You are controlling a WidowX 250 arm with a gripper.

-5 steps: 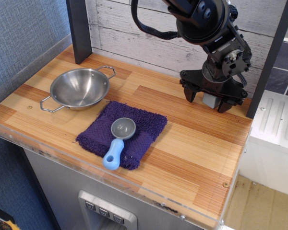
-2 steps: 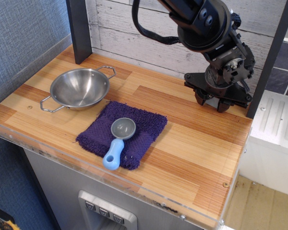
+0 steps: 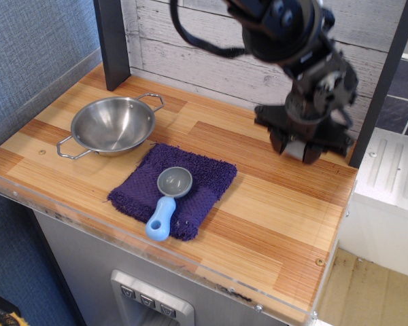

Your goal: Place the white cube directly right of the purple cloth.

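Note:
The purple cloth (image 3: 205, 175) lies near the counter's front, left of centre, with a grey-and-blue scoop (image 3: 170, 193) on top of it. My gripper (image 3: 294, 149) is at the back right of the counter, far right of the cloth. Its fingers are closed around the white cube (image 3: 295, 151), a pale block showing between the dark fingertips, at or just above the wood. Motion blur softens the gripper, so I cannot tell whether the cube touches the counter.
A steel bowl (image 3: 113, 124) with two wire handles sits behind and left of the cloth. A dark post (image 3: 113, 42) stands at the back left and another (image 3: 383, 80) just right of the gripper. The plank wall (image 3: 190, 54) runs behind.
The gripper, already around the cube, closed its fingers on it. It has since shifted slightly left and forward with the cube between the fingers.

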